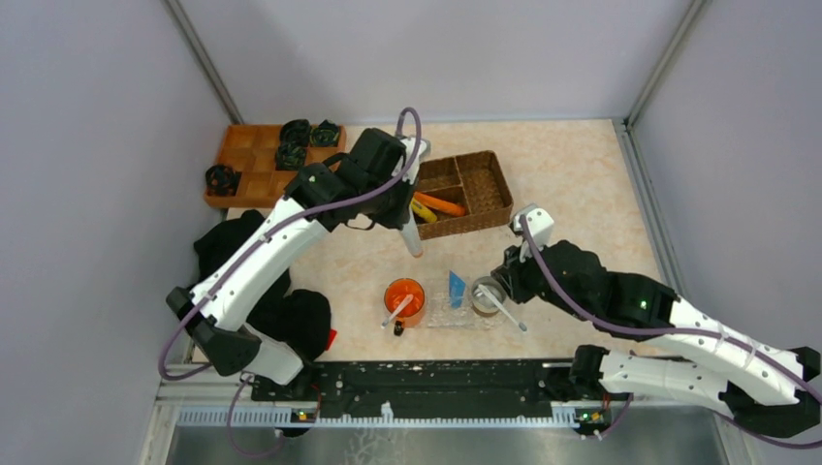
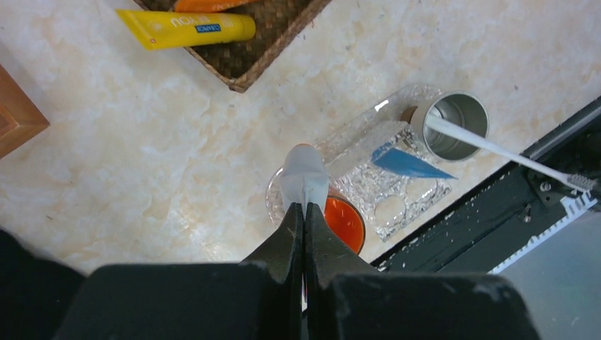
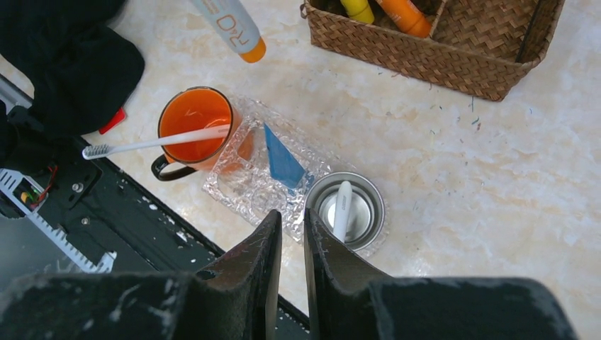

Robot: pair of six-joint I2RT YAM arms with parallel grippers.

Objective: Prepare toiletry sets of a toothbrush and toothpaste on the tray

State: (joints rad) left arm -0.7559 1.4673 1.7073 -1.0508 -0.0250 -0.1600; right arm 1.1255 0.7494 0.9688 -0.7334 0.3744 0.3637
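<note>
Near edge first: the tray [image 3: 244, 195] is crowded, with the mug [image 3: 195, 117] at 9 o'clock, the cup [image 3: 377, 212] at 3 and a blue tube [image 3: 282, 159] between. A tube lowered there could knock the mug's brush [image 3: 156, 142] or tip the mug. The right gripper [image 3: 290, 216] hangs beside the cup, jaws slightly apart, empty. Farther back, the left gripper [image 2: 305, 209] pinches a white tube [image 2: 305, 173] by its flat end; the tray lies at its 5 o'clock, below.

walls [image 1: 87, 116]: plain grey | tabletop [image 1: 572, 184]: beige, marbled | frame: metal corner posts [image 1: 199, 53] | light: even, soft
</note>
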